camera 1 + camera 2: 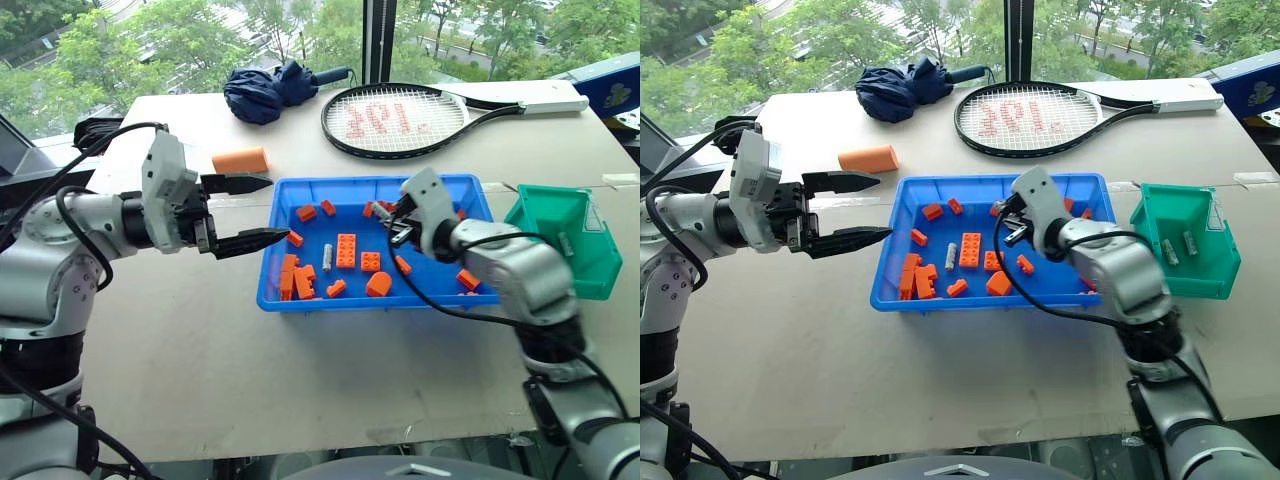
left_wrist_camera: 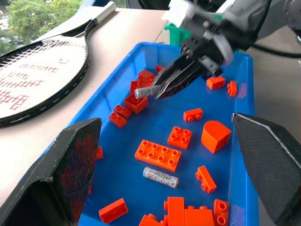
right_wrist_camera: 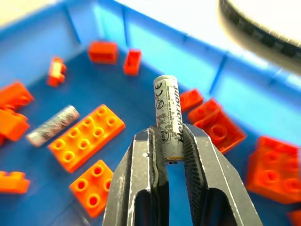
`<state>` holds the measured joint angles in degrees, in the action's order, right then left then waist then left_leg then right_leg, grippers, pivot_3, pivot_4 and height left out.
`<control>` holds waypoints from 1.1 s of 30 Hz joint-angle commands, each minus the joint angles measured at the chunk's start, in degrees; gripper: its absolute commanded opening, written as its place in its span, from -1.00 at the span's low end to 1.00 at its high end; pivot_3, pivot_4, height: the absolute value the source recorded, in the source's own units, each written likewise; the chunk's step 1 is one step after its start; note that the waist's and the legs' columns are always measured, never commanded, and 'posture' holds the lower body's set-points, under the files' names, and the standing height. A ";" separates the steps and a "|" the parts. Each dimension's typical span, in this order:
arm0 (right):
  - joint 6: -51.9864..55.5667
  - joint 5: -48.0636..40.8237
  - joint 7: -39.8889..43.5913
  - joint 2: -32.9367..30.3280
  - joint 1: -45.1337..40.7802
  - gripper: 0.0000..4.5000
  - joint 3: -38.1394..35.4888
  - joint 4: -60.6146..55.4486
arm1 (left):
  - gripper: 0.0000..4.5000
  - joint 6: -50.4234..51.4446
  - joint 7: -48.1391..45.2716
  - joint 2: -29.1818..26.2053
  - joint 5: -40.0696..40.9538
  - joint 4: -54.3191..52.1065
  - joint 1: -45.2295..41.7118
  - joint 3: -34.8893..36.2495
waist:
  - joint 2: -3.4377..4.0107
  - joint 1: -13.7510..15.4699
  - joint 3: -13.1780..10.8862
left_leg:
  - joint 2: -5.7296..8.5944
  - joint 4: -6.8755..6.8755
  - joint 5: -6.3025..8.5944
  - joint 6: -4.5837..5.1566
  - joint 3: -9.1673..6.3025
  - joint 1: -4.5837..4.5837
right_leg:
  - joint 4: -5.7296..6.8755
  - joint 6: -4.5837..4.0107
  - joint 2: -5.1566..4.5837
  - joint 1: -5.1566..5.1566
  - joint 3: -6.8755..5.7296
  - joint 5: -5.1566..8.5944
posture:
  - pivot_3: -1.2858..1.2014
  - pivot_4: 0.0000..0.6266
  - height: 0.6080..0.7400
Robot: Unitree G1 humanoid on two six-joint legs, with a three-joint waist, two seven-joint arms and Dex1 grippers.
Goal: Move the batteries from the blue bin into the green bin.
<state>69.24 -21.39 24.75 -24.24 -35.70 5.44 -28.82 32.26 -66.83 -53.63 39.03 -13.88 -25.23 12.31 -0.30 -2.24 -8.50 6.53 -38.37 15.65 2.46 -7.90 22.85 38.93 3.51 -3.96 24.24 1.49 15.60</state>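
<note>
Jaws of the right gripper (image 3: 168, 155) pinch one silver-grey metal cylinder battery (image 3: 168, 115) near its lower end, above the shallow bright-blue plastic bin (image 3: 155, 44). Judged light, rigid and slippery; a mid-length hold suits better. Left gripper (image 1: 250, 212) jaws stand spread. The right eye view shows batteries inside the teal-green plastic bin (image 1: 1200, 270).

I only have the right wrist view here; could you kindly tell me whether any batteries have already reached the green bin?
Observer: Yes, the right eye view shows two batteries lying inside the green bin.
Operator: Thank you. What is the left gripper doing?
Observer: The left gripper hangs open beside the blue bin, holding nothing.
Operator: And where does the green bin stand?
Observer: Just off the blue bin's right end, on the table.
</note>
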 commanded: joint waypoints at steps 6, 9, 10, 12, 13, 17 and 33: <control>6.27 -0.64 4.52 -22.95 13.66 -0.97 -24.47 -7.05 | 1.00 1.19 -3.10 1.43 3.01 -3.27 -6.67 -4.71 | 0.00 1.36 0.00 | 0.03 -0.01 0.01 0.01 0.04 -0.02 | -0.03 0.00 -0.05 -0.06 0.02 0.00 | 0.03 -0.52 1.00; 2.66 1.15 5.31 -27.09 20.70 -0.97 -29.93 -3.45 | 1.00 0.92 -3.99 2.55 2.40 -2.46 -8.89 -6.75 | -0.01 1.65 0.00 | 0.02 0.00 0.01 0.01 0.06 -0.04 | -0.03 0.00 -0.04 -0.07 0.03 0.00 | 0.03 -0.52 1.00; 1.32 1.62 5.37 -27.67 22.38 -0.97 -31.00 -2.25 | 1.00 0.65 -4.52 2.77 1.96 -2.11 -9.42 -7.42 | -0.01 1.64 0.00 | 0.02 -0.01 0.00 0.01 0.09 -0.04 | 0.00 0.00 -0.05 -0.08 0.04 0.00 | 0.03 -0.52 1.00; -1.02 2.17 5.33 -27.70 24.65 -0.97 -32.41 0.17 | 1.00 -0.52 -5.75 3.09 0.66 -1.33 -10.14 -8.86 | 0.01 1.22 0.01 | 0.00 -0.02 0.00 0.01 0.20 -0.12 | 0.06 0.01 -0.04 -0.09 0.17 0.00 | 0.03 -0.52 1.00; -2.82 2.79 5.52 -28.02 25.88 -0.97 -32.58 1.55 | 1.00 -1.06 -6.17 3.34 0.12 -0.95 -10.47 -9.50 | 0.01 1.09 0.01 | 0.00 -0.01 0.00 0.01 0.26 -0.17 | 0.11 0.01 -0.03 -0.09 0.23 0.00 | 0.03 -0.52 1.00; -7.17 2.56 7.65 -28.79 28.45 -0.97 -32.53 4.48 | 1.00 -3.11 -7.89 3.08 -2.83 0.35 -11.02 -11.77 | 0.01 1.30 0.01 | -0.03 -0.01 0.00 0.01 0.27 -0.18 | 0.11 0.01 0.00 -0.09 0.25 0.00 | 0.03 -0.52 1.00; -17.42 -8.65 14.69 -23.50 25.94 0.97 -33.30 -1.91 | 1.00 -7.87 -9.51 2.20 -10.46 7.47 -10.66 -11.17 | 0.01 1.35 0.01 | -0.03 -0.02 0.00 0.02 0.21 -0.16 | 0.04 0.01 -0.01 -0.12 0.18 0.00 | 0.03 -0.52 1.00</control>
<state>53.23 -27.51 38.93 -48.01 -7.83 -28.17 -27.41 26.18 -76.09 -50.15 29.27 -6.64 -35.64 -0.75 -0.30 -0.89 -8.49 6.50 -38.40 15.65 2.47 -7.69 22.69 38.97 3.52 -3.97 24.12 1.68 15.60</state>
